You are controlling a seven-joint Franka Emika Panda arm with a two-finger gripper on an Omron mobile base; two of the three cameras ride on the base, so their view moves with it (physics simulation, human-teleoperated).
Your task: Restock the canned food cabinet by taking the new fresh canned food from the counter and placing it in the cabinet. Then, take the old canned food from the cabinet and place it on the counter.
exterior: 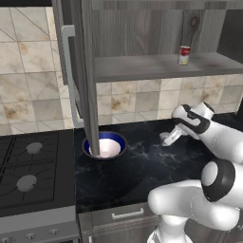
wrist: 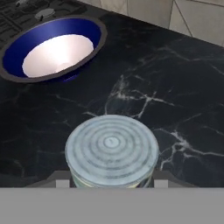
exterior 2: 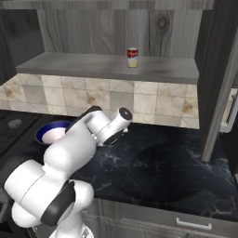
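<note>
The red-and-white new canned food (exterior: 184,55) (exterior 2: 132,57) stands upright on the plank shelf of the grey wood-grain cabinet (exterior: 142,69) (exterior 2: 93,65). The pale blue-grey old canned food (wrist: 111,148) (exterior: 166,138), with its ringed silvery top, sits between my fingers just above the black marble counter (exterior: 142,168) (exterior 2: 162,162) (wrist: 183,87). My gripper (wrist: 109,183) (exterior: 172,136) is shut on it, one fingertip at each side of the can. Whether the can's base touches the counter is hidden.
A blue bowl with a white inside (exterior: 105,146) (exterior 2: 51,132) (wrist: 52,48) stands on the counter left of the can. The open cabinet door (exterior: 88,71) (exterior 2: 218,93) hangs down in front of the bowl. The black gas stovetop (exterior: 28,166) (exterior 2: 11,123) lies further left.
</note>
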